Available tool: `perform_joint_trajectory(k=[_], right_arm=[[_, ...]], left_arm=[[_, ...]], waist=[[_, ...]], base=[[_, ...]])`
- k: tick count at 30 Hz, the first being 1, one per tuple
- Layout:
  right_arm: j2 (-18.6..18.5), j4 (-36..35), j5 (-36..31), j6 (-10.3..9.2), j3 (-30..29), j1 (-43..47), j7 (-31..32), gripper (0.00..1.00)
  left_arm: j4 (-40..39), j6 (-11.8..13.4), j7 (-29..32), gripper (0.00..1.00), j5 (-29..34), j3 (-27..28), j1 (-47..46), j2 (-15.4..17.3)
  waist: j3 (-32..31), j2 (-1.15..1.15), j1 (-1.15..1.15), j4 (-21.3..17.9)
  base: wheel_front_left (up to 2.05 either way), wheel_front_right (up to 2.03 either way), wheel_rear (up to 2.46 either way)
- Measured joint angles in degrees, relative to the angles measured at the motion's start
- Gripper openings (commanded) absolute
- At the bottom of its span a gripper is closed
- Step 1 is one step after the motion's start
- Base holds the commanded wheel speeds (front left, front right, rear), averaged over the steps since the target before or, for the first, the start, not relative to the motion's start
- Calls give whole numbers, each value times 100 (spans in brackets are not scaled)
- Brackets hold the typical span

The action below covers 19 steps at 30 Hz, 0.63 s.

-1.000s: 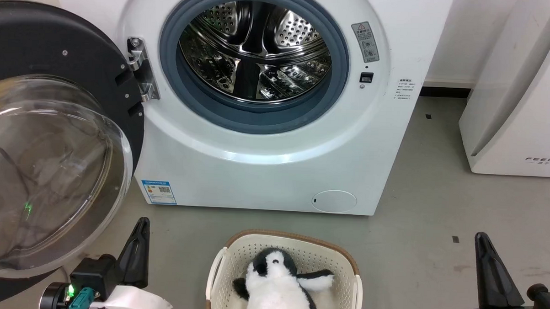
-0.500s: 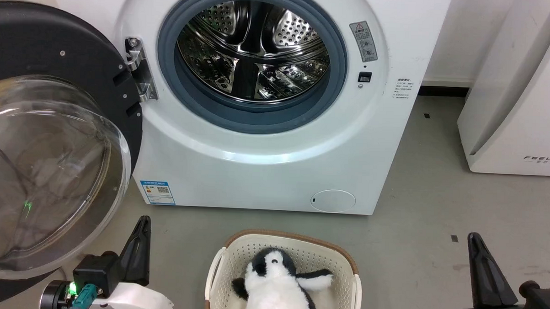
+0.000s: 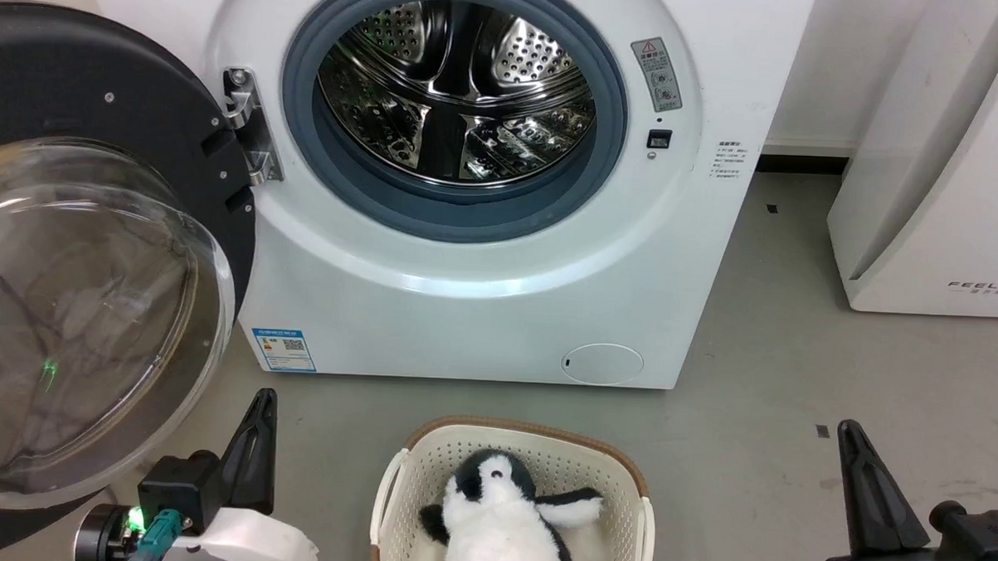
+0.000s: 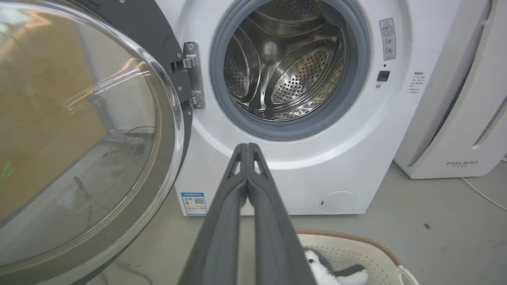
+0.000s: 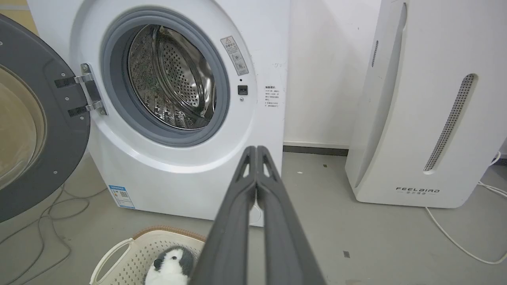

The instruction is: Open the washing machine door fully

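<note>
Finishing this swing well means pushing, not grabbing. The washing machine door (image 3: 93, 266) hangs out to the left of the washing machine (image 3: 465, 312), with the drum opening fully exposed, and I judge little travel is left. Both grippers are clenched on nothing. The left gripper (image 3: 262, 405) sits low, just beside the door's bottom edge, and the right gripper (image 3: 849, 430) is well off to the right over the floor.

If I want more opening, I'd lay the closed left fingers on the inner face of the black rim, far from the hinge (image 4: 193, 75). I'd follow the arc slowly, keep off the glass bowl, and stop once the hinge stiffens.

The head view gives me the layout, including the basket (image 3: 527, 435) with a penguin toy (image 3: 499, 530) between the grippers. The left wrist view adds the hinge brackets up close. The right wrist view adds loose cables (image 5: 47, 213) on the floor under the door.
</note>
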Motion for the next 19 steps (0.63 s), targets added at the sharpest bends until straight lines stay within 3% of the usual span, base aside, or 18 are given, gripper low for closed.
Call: perform_joint_trajectory(k=[19], right_arm=[[0, 26, -85, 0, 100, -90, 213, 0]], left_arm=[[-155, 96, 201, 0, 62, -86, 0, -1]], waist=[[7, 0, 0, -32]], base=[[0, 0, 0]])
